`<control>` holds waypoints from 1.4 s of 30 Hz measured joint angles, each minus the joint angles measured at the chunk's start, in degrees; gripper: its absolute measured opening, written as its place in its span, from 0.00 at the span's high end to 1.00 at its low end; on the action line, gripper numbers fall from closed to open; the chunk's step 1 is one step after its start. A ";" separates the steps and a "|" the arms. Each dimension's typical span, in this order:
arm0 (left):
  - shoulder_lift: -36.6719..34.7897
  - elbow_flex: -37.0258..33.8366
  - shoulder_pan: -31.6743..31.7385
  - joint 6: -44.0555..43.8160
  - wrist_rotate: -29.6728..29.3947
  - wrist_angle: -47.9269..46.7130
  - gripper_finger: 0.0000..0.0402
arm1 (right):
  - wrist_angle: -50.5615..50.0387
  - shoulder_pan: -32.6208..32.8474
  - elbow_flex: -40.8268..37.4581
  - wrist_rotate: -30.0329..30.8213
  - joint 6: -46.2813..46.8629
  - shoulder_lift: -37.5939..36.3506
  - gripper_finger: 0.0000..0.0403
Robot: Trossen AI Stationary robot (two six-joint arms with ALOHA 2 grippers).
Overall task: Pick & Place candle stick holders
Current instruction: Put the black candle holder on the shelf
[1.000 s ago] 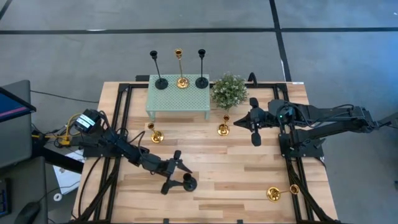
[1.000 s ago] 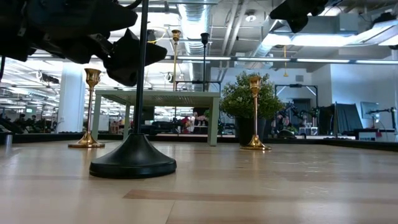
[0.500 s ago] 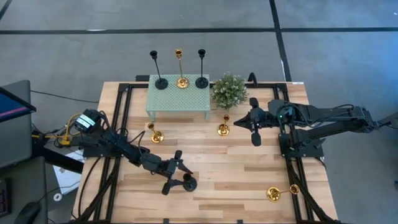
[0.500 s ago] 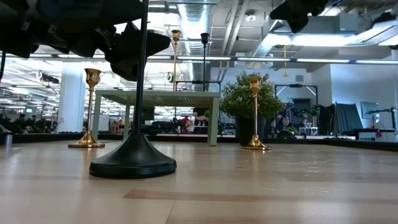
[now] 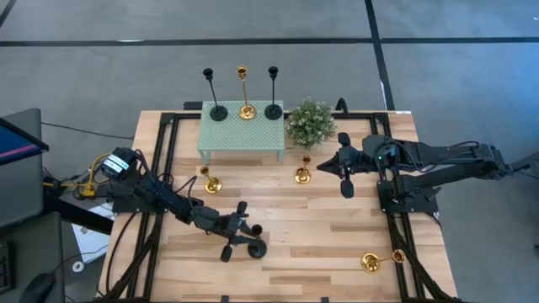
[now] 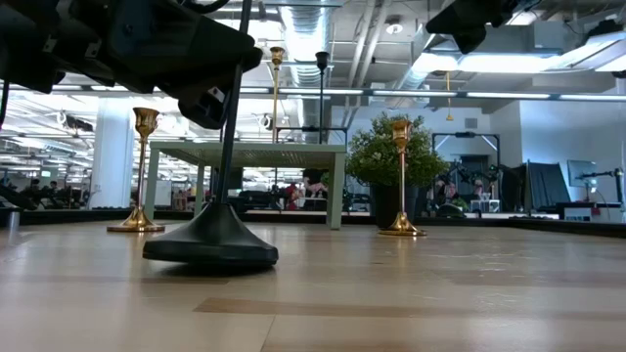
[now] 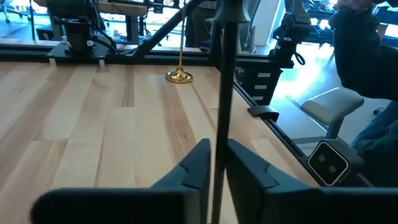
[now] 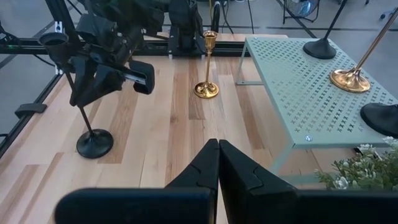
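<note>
A black candle stick holder [image 5: 253,244] stands near the table's front, left of the middle, with my left gripper [image 5: 239,229] shut on its stem. Its base [image 6: 210,246] sits tilted on the wood. Two gold holders [image 5: 210,181] [image 5: 302,172] stand in front of the mint-green little table [image 5: 242,135]. Another gold holder [image 5: 379,261] stands upright at the near right. Two black holders [image 5: 217,109] [image 5: 273,108] and one gold holder [image 5: 246,108] stand on the little table. My right gripper [image 8: 217,149] hangs shut and holding nothing above the table's right half. My left gripper pinches the black holder's thin stem [image 7: 221,124] between its two fingers [image 7: 196,171], about halfway up. The fingers come from the table's left, slanting down, and lie across the stem. The holder leans a little, with one edge of its base [image 6: 245,258] on the table.
A bushy potted plant [image 5: 310,122] stands right of the little table. Black frame rails [image 5: 164,151] run along the table's left and right edges. Bare wood lies between the held holder and the gold one at the near right.
My left gripper has shut on the black holder's stem, which stood between its open fingers a second ago. The holder has tipped slightly: one side of its base has come off the wood while the other side stays down.
</note>
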 joint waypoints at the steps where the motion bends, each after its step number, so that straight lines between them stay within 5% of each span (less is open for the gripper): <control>1: 0.00 0.00 0.00 0.69 0.01 0.00 0.92 | -0.08 0.00 0.00 0.02 0.00 0.00 1.00; 18: -1.37 0.00 0.28 1.60 -3.77 -0.56 0.97 | -0.11 0.00 0.00 0.00 0.00 0.00 1.00; 32: -23.44 0.00 0.34 -0.21 -8.95 -23.78 0.97 | -1.51 0.00 0.00 0.00 0.00 0.02 1.00; 42: -33.58 3.90 2.96 10.13 -16.59 -30.72 0.97 | -1.39 -0.03 0.02 0.01 -0.02 0.02 1.00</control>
